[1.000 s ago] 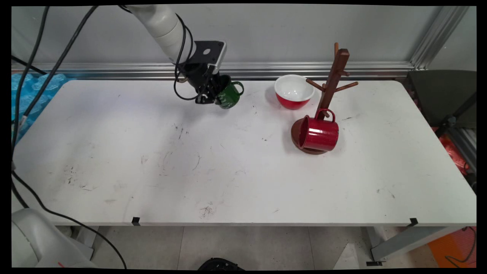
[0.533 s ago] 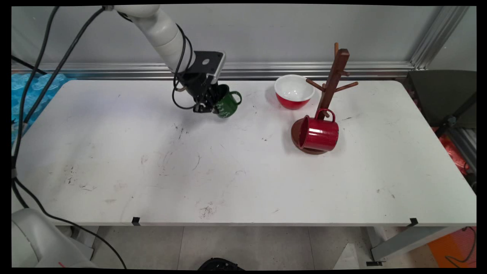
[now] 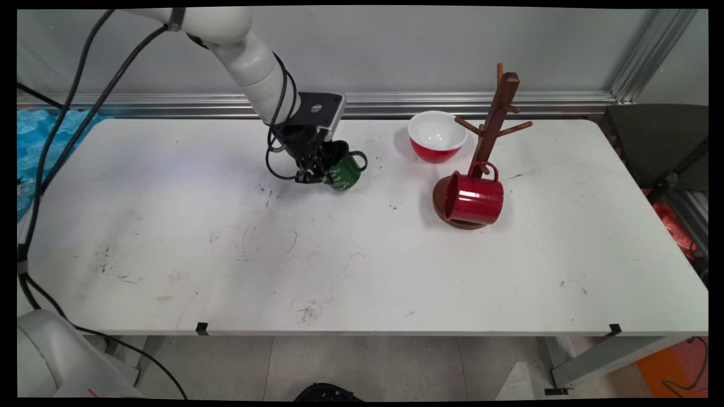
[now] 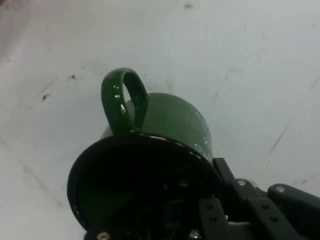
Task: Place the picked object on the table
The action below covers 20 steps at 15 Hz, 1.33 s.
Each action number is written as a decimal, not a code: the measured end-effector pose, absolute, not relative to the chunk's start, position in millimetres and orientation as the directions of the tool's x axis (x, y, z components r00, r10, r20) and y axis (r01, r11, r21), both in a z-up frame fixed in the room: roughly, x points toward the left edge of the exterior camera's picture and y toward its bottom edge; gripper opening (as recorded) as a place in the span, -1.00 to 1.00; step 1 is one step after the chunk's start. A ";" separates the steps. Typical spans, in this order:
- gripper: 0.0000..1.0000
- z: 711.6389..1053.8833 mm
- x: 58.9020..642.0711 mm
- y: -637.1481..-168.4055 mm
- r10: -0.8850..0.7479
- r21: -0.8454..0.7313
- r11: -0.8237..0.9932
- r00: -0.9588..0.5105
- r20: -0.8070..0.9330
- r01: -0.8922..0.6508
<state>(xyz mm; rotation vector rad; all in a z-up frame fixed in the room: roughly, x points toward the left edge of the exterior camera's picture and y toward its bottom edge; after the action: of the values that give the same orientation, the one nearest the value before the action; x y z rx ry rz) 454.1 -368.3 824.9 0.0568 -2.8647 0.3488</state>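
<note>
The gripper [image 3: 318, 172] is clamped on the rim of a green mug [image 3: 344, 171], one finger inside the mouth and the other against the outer wall. This rim grip carries the mug tilted, mouth turned toward the arm and handle pointing away from it. The mug appears to be just above the table [image 3: 226, 254] or barely touching it; contact cannot be confirmed.

In the hand view the green mug [image 4: 150, 165] fills the lower half, with its handle at 12 o'clock and its dark opening facing the camera. The gripper [image 4: 210, 220] linkage enters at 5 o'clock. The interior is in shadow; no contents are visible.

From the gripper, the following items lie outward:
- Red bowl [image 3: 437, 137], at 2 o'clock, upright near the back edge. Its white interior appears empty.
- Wooden mug tree [image 3: 493, 127], at 3 o'clock, just beside the bowl. Its upper pegs are bare.
- Red mug [image 3: 474, 198], at 3 o'clock, lying on its side on the tree's round base with the mouth facing left. Its handle is uppermost, touching or hooked on a low peg; which one cannot be determined. Nothing visible inside.

Black cables [image 3: 277, 141] loop from the arm's wrist beside the gripper.
</note>
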 end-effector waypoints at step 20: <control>-1.00 802.3 425.3 -359.3 -0.006 -0.204 0.977 -0.960 0.282 -0.066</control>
<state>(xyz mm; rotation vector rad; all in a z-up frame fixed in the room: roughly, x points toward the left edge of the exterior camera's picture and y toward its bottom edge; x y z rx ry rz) 425.3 -359.3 802.3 0.0529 -2.8415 0.3064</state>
